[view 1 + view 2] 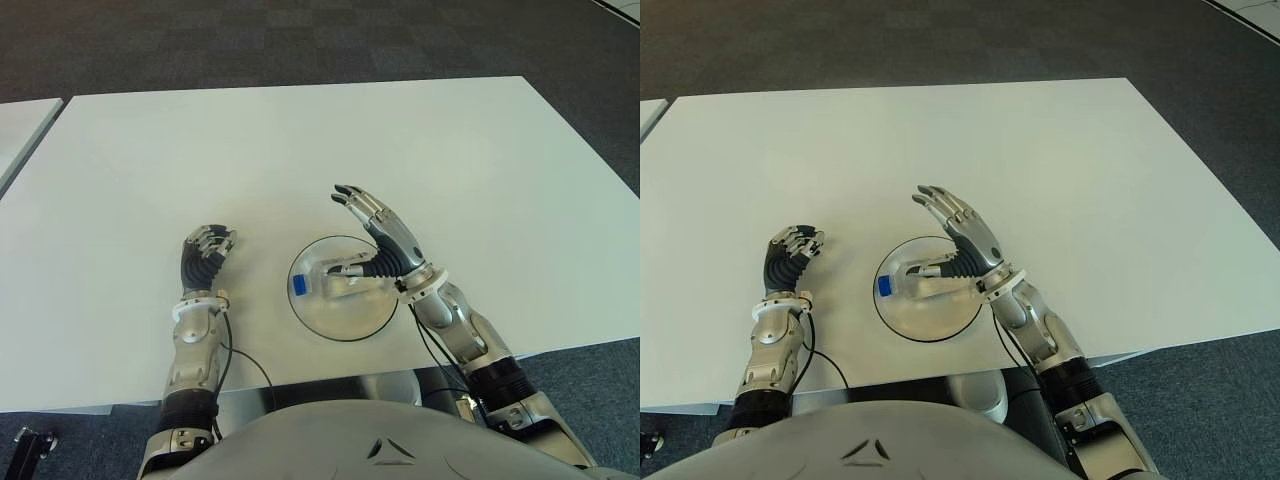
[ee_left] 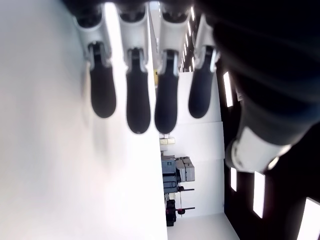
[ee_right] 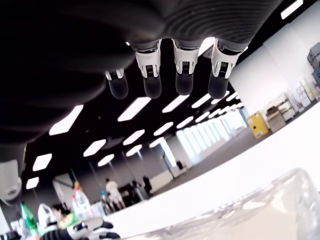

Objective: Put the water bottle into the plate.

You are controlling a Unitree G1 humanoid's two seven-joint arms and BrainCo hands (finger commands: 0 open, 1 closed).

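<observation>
Plate (image 1: pixel 345 325), clear, on white desk (image 1: pixel 300 140): holds water bottle (image 1: pixel 335 280) lying flat, blue cap toward robot's left. Right robot hand (image 1: pixel 385 235) above bottle, fingers spread, empty. Left robot hand (image 1: pixel 205 255) beside plate's left, curled, empty.

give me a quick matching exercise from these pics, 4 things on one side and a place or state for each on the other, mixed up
Things:
1. water bottle
2. plate
3. left hand
4. right hand

Places or states:
A. fingers curled, holding nothing, left of the plate
B. lying on its side in the plate
C. fingers spread open, at the plate's right edge
D. on the white table, between the hands

Pairs: 1-B, 2-D, 3-A, 4-C
</observation>
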